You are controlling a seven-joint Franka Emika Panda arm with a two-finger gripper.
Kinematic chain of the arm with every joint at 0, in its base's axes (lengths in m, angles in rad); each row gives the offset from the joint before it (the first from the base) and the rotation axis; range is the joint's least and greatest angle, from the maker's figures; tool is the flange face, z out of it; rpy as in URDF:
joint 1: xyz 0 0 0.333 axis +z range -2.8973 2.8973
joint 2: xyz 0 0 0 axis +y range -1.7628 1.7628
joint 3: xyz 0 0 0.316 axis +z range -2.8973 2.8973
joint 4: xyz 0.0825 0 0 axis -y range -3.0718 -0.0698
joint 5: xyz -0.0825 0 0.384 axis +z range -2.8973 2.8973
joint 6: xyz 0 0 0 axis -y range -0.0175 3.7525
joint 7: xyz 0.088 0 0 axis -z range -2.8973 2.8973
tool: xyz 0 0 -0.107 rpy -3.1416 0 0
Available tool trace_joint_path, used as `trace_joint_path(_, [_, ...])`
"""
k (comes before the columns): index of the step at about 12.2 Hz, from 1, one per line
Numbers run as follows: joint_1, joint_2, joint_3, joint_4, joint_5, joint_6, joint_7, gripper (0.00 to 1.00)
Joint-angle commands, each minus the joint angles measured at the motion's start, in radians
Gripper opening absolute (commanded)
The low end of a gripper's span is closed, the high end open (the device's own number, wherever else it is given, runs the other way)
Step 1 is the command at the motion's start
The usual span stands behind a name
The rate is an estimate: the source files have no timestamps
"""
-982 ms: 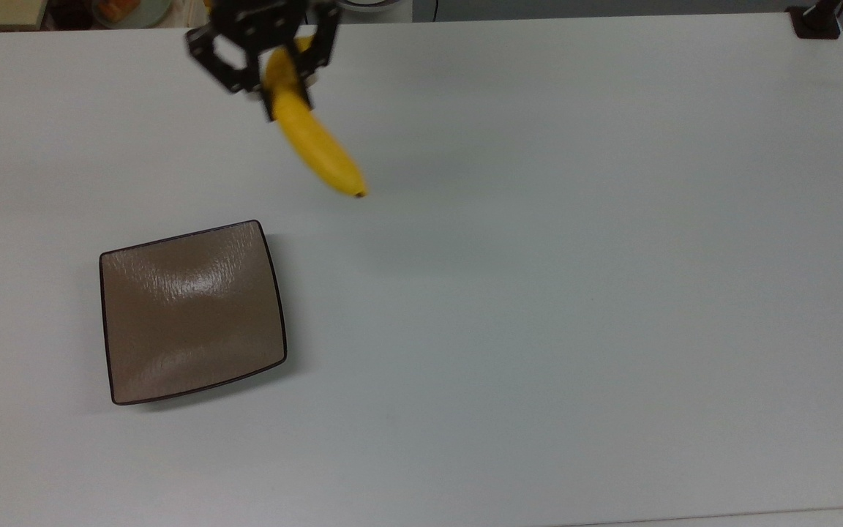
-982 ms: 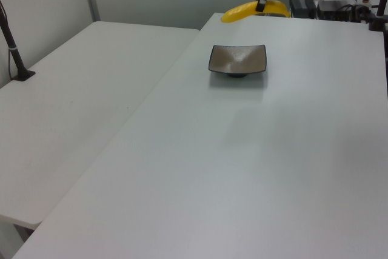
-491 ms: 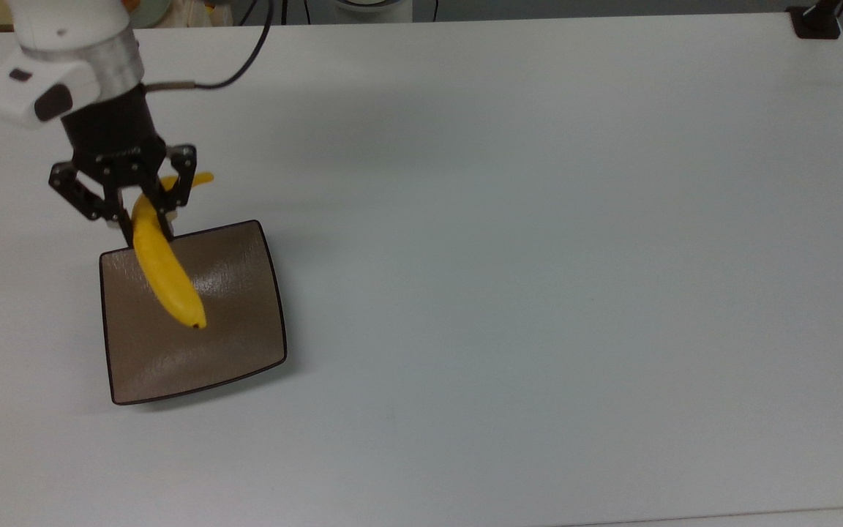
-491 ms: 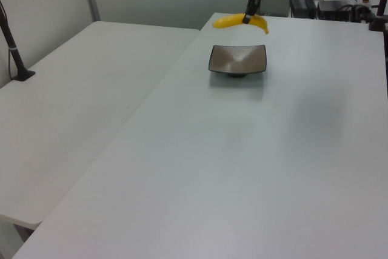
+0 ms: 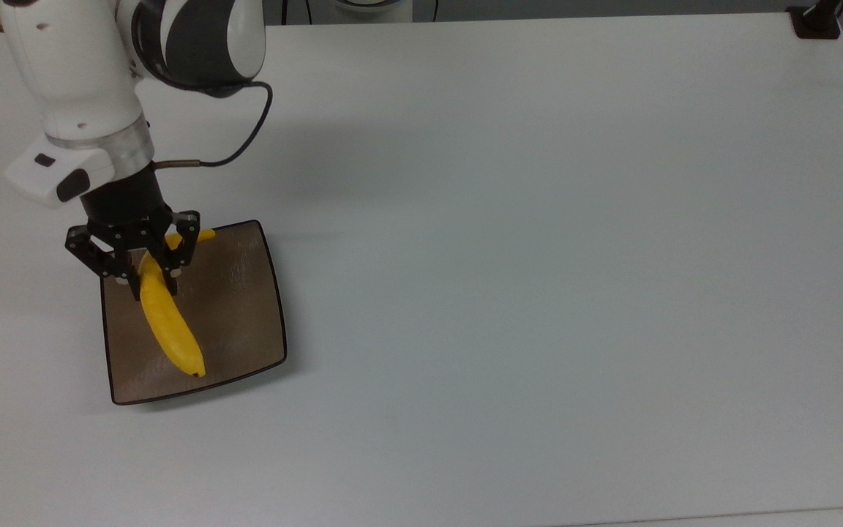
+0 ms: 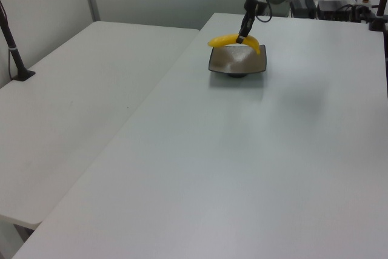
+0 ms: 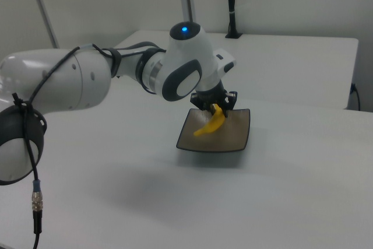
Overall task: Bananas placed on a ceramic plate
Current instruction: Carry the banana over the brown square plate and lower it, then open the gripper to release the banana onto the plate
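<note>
The hand [image 5: 152, 282] is closed on the banana [image 5: 167, 320], with one black finger on each side of the fruit near its stem end. In the top view the banana runs from the upper edge of the ceramic plate [image 5: 238, 307] down toward the lower edge, over the plate's left half in the top view. Its short stem points to the top view's right past the fingers, and its small dark tip is near the plate's lower edge. I cannot tell whether the tip touches the plate surface or is just above it.

The plate is square and brown, with rounded corners and a thin dark rim. It stands on the white table [image 5: 538, 256], toward the top view's left side.

In the left view the banana [image 6: 235, 40] is seen over the far edge of the plate [image 6: 237, 62], held by the hand [image 6: 242, 37] from above. In the right view the white arm [image 7: 87, 83] comes in from the right view's left, and the hand [image 7: 215, 107] points down over the plate [image 7: 227, 135]. The banana [image 7: 211, 123] slopes down from the fingers toward the right view's left.

A black cable [image 5: 235, 150] goes from the wrist up along the arm. In the left view a second white table [image 6: 79, 89] is just beside the first one, on the left view's left.
</note>
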Motion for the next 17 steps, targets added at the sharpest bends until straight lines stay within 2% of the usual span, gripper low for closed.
trace_joint_path(1, [-0.005, 0.035, 0.008, 0.006, 0.024, 0.031, -0.031, 0.0])
trace_joint_path(8, [-0.005, 0.07, 0.008, 0.004, 0.024, 0.047, -0.031, 0.0])
trace_joint_path(9, [-0.005, 0.07, 0.008, 0.006, 0.024, 0.047, -0.031, 0.03])
trace_joint_path(10, [-0.005, 0.07, 0.008, 0.004, 0.024, 0.047, -0.026, 0.13])
trace_joint_path(11, [-0.005, 0.069, 0.008, 0.004, 0.025, 0.047, -0.022, 0.3])
trace_joint_path(13, [-0.005, 0.069, 0.008, 0.006, 0.025, 0.047, -0.022, 0.36])
trace_joint_path(14, [-0.005, 0.069, 0.008, 0.006, 0.025, 0.047, -0.02, 0.56])
trace_joint_path(15, [-0.004, 0.067, 0.008, 0.004, 0.025, 0.047, -0.017, 0.84])
trace_joint_path(16, [-0.004, 0.066, 0.008, 0.004, 0.014, 0.047, -0.019, 1.0])
trace_joint_path(17, [-0.002, 0.064, 0.008, 0.004, 0.013, 0.047, -0.019, 1.0])
